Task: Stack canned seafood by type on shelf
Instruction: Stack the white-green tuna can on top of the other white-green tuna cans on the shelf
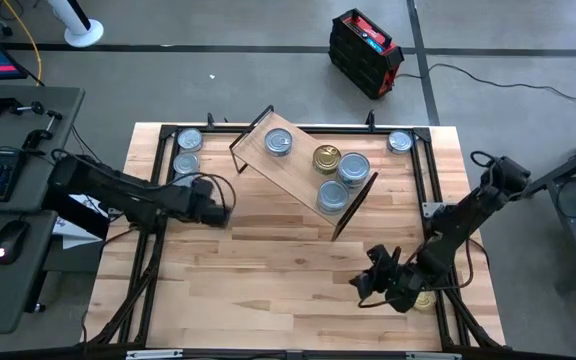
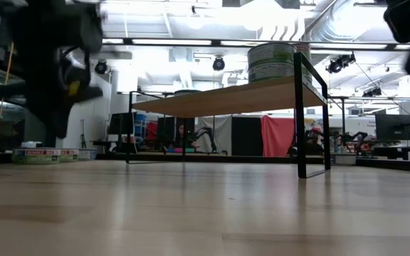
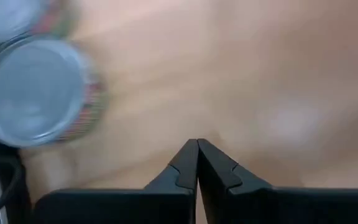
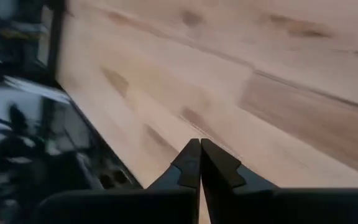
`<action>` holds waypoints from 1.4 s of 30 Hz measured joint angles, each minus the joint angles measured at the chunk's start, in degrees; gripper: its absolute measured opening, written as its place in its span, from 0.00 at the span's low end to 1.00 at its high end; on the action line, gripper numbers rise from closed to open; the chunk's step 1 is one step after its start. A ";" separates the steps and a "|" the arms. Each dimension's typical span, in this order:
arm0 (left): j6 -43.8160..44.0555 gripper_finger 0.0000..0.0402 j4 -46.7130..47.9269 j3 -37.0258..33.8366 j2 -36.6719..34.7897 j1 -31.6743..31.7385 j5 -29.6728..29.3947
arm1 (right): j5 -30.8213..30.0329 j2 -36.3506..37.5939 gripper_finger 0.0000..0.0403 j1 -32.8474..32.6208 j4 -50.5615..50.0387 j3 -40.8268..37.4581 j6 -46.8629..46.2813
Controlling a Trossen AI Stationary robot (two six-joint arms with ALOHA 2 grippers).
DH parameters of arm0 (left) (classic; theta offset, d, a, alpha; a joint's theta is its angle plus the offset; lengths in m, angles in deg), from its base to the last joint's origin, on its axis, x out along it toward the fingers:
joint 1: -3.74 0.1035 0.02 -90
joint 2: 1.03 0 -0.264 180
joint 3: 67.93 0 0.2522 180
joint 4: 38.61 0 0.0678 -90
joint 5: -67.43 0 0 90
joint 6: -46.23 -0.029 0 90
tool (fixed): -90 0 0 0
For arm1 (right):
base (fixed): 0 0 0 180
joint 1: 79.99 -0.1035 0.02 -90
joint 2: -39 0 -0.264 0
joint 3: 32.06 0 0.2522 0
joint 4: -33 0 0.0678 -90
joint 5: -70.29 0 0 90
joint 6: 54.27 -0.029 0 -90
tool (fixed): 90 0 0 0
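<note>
Right end effector hangs over the table's near-right area, fingers pressed together on nothing; a gold-top tin sits just beside that arm at the table edge. Left end effector, also pinched shut and empty, moves fast at mid-left w/ silver-top tins nearby. Judgement: reopen wide, centre over one tin, grip its sides, then sort by top colour. Shelf stands angled at the back w/ more than four tins on it. Plank table, lab room beyond.
</note>
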 joint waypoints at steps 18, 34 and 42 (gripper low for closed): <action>30.71 0.00 0.40 -12.54 0.04 11.53 -14.60 | 1.36 -1.54 0.00 5.97 2.46 4.03 9.27; 27.05 0.00 -26.17 -9.29 0.59 -11.78 -4.26 | -2.69 1.20 0.00 3.08 9.07 4.03 18.52; 25.02 0.00 -56.68 -7.24 13.37 -28.24 -4.33 | -3.41 2.09 0.00 4.78 20.67 4.05 34.11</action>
